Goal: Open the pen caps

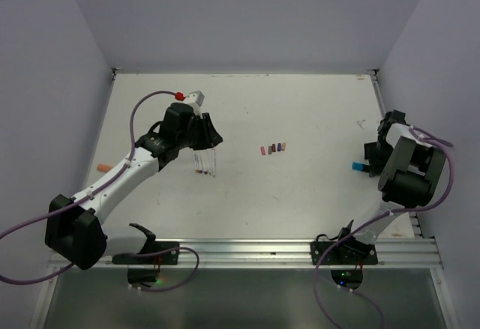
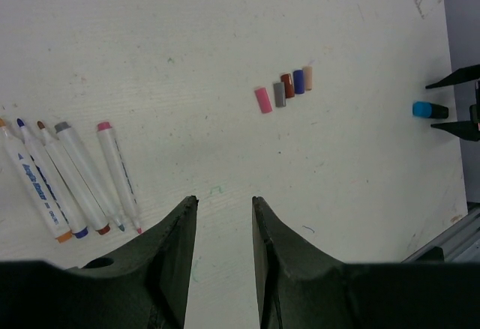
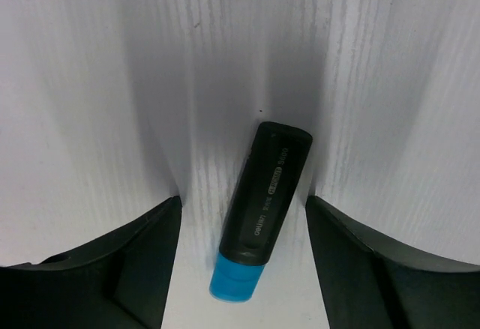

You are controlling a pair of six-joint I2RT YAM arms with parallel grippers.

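Several small pen caps [image 1: 274, 149] lie in a row mid-table; in the left wrist view they are pink [image 2: 263, 100], grey [image 2: 280, 94], dark red [image 2: 288, 85], purple [image 2: 299, 82] and salmon [image 2: 307, 77]. Several uncapped white pens [image 2: 75, 179] lie side by side, under my left gripper [image 1: 208, 140] in the top view. My left gripper [image 2: 223, 201] is open and empty above the table. A black marker [image 3: 268, 186] with a blue cap [image 3: 236, 280] lies flat between the fingers of my open right gripper [image 3: 242, 200], untouched. The blue cap also shows in the top view [image 1: 358, 166].
A small orange piece [image 1: 103, 167] lies at the table's left edge beside the left arm. The white table [image 1: 300, 194] is walled at the back and both sides. A metal rail [image 1: 262, 250] runs along the near edge.
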